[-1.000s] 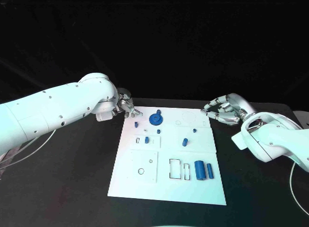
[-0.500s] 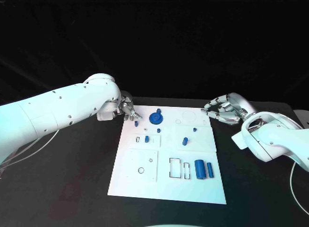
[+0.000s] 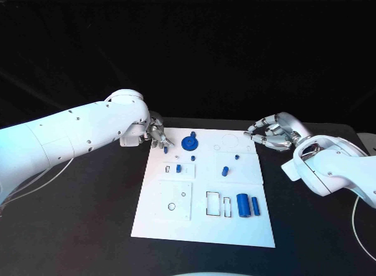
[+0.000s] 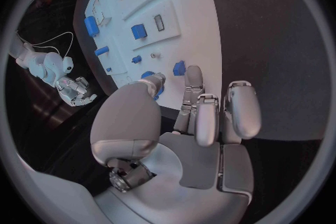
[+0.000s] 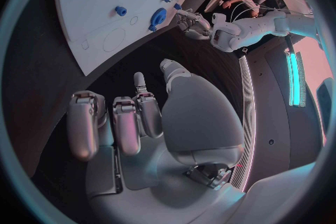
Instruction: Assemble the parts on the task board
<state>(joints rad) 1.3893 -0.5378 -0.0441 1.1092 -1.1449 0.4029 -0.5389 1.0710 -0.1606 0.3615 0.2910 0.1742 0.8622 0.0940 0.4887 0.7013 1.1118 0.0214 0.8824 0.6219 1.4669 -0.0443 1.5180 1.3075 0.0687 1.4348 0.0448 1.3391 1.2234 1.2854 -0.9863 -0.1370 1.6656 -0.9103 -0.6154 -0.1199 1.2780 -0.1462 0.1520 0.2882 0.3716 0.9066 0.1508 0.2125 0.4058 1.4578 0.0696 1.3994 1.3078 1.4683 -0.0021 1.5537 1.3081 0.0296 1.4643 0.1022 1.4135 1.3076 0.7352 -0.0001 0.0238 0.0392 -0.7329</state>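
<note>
The white task board [image 3: 204, 224] lies in the middle of the black table. My left hand [image 3: 156, 135] hovers at the board's far left corner, its fingertips [image 4: 194, 75] just short of a small blue part [image 3: 165, 150] [image 4: 179, 68]; it holds nothing and the thumb stands apart. A round blue part [image 3: 190, 142] [image 5: 157, 15] sits beside that. My right hand [image 3: 271, 132] [image 5: 133, 117] stays off the board's far right corner with fingers curled in on nothing. Two blue cylinders [image 3: 248, 206] lie side by side near the board's front right.
More small blue parts sit mid-board: one in a slot [image 3: 178, 168], one loose [image 3: 225, 171]. An empty rectangular recess [image 3: 214, 204] lies left of the cylinders. Black table surrounds the board on all sides.
My left hand has crept a little nearer and rightward, onto the board's far left corner towards the small blue part. The right hand has not moved.
</note>
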